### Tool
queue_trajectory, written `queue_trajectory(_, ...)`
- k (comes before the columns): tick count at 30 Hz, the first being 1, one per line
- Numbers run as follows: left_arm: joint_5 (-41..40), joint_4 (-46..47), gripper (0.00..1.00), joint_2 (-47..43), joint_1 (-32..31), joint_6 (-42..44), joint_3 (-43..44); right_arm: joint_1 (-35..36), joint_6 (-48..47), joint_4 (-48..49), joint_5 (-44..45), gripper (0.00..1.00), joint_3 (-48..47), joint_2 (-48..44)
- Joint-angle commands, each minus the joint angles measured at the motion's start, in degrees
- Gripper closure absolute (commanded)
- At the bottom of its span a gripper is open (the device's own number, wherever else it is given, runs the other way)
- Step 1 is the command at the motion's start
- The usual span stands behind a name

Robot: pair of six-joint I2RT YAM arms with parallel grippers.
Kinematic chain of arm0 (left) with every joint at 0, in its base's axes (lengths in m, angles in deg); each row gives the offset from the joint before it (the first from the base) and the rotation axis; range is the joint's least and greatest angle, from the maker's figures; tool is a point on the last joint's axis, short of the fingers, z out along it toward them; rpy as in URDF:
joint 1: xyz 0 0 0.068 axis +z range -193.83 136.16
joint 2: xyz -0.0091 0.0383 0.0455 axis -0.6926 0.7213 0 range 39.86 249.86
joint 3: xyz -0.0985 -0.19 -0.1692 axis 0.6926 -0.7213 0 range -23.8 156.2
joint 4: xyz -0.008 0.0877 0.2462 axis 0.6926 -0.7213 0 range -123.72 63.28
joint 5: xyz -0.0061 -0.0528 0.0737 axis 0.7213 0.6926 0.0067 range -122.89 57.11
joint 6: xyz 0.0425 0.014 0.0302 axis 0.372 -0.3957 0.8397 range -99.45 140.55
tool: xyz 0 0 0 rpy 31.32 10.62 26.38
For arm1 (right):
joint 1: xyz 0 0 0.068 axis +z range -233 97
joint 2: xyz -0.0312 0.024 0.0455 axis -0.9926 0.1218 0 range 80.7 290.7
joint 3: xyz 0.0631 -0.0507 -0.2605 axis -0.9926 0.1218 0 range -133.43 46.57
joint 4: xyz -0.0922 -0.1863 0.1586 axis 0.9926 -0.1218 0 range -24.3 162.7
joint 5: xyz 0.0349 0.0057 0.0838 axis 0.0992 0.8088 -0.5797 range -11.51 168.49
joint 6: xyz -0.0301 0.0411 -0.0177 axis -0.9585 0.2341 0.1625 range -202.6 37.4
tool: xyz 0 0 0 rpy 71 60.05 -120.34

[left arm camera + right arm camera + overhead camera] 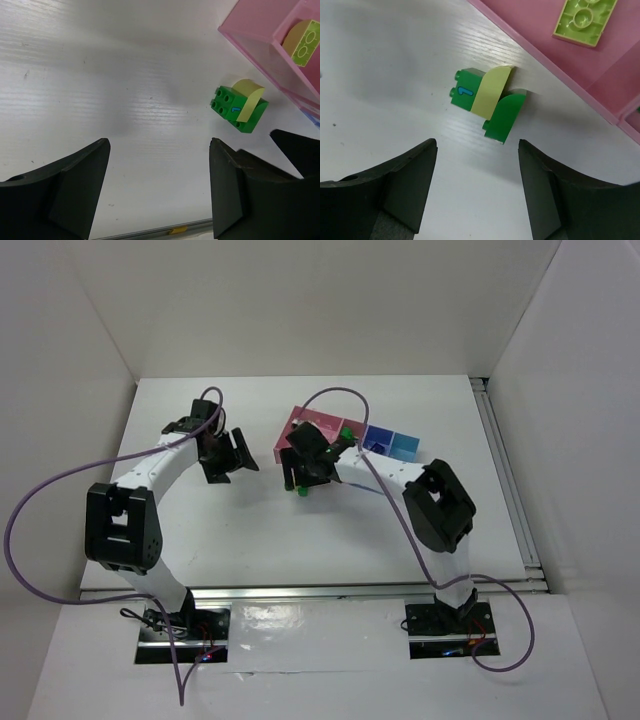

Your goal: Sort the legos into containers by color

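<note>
Your right gripper (477, 152) hangs empty with its fingers apart over a dark green studded plastic brick (461, 90) printed with a blue "1". It touches a pale yellow curved brick (492, 90) mid-worktop, just beside the pink plastic bin (620, 60). Your left gripper (159, 150) is likewise spread and empty.

A cluster of legos (487, 102) lies on the worktop (380, 75), just beside the outer wall of the end container (560, 75). One lego (582, 20) lies inside that container. The right pincer (476, 150) hangs over the cluster; the left pincer (159, 147) stands to its left.
</note>
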Motion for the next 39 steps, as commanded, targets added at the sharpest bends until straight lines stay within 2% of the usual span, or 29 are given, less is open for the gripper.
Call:
queue_trajectory(1,0.29,-0.18,0.17,-1.99,-0.11,-0.66,-0.49,-0.32,4.41,-2.43,0.68,0.28,-3.28,2.93)
queue_trajectory(3,0.29,-0.18,0.17,-1.99,-0.11,-0.66,-0.49,-0.32,4.41,-2.43,1.29,0.30,-3.97,4.69)
queue_trajectory(8,0.29,-0.18,0.17,-1.99,-0.11,-0.66,-0.49,-0.32,4.41,-3.66,1.82,0.44,-4.59,6.36)
queue_trajectory(14,0.90,-0.18,0.17,-1.99,-0.11,-0.13,-1.02,-0.32,4.41,-3.13,3.04,0.50,-4.07,6.89)
queue_trajectory(16,2.65,-0.18,0.17,-1.99,-0.11,-0.13,-1.02,-0.32,4.41,-2.43,3.05,0.57,-3.54,6.89)
queue_trajectory(19,7.38,0.52,0.10,-1.47,-0.11,3.02,-1.54,-0.32,3.28,-0.16,3.05,0.66,-1.71,6.19)
queue_trajectory(22,11.70,1.58,0.08,-0.94,-0.11,4.17,-2.24,-0.32,2.66,0.38,3.66,0.66,-0.64,5.57)
queue_trajectory(23,13.89,2.54,0.08,-0.41,-0.11,4.18,-2.77,-0.32,2.66,0.38,4.19,0.63,-0.64,5.57)
queue_trajectory(29,15.58,4.30,0.08,0.11,-0.11,4.18,-4.09,-0.32,2.66,0.38,4.89,0.62,-3.27,8.65)
queue_trajectory(32,16.81,4.30,0.08,0.12,-0.11,4.18,-4.09,-0.32,2.66,0.38,4.89,0.72,-3.28,9.17)
queue_trajectory(34,18.65,4.83,0.08,0.64,0.41,5.57,-4.09,-0.32,2.13,1.17,4.89,0.83,-1.53,6.29)
queue_trajectory(39,29.02,7.91,0.00,1.17,0.41,8.22,-6.11,-0.32,0.99,6.00,2.78,0.91,8.40,-3.29)
